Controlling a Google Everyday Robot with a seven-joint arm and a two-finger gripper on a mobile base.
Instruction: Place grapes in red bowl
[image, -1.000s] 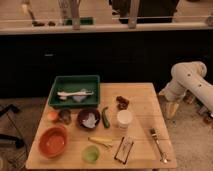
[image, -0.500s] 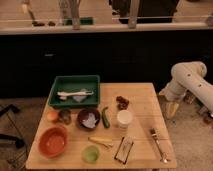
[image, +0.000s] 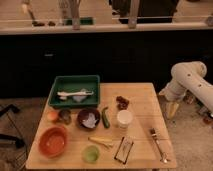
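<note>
The grapes (image: 122, 102), a small dark red-purple cluster, lie on the wooden table (image: 145, 95) just behind the white cup (image: 124, 119). The red bowl (image: 52, 141) sits at the table's front left corner. My gripper (image: 171, 110) hangs off the table's right edge, level with the cup, at the end of the white arm (image: 187, 80). It is well to the right of the grapes and holds nothing that I can see.
A green tray (image: 75, 90) with white items stands at the back left. A dark brown bowl (image: 88, 119), a green vegetable (image: 105, 118), an orange-pink fruit (image: 52, 116), a light-green cup (image: 90, 154), a dark packet (image: 123, 149) and a fork (image: 157, 142) lie around.
</note>
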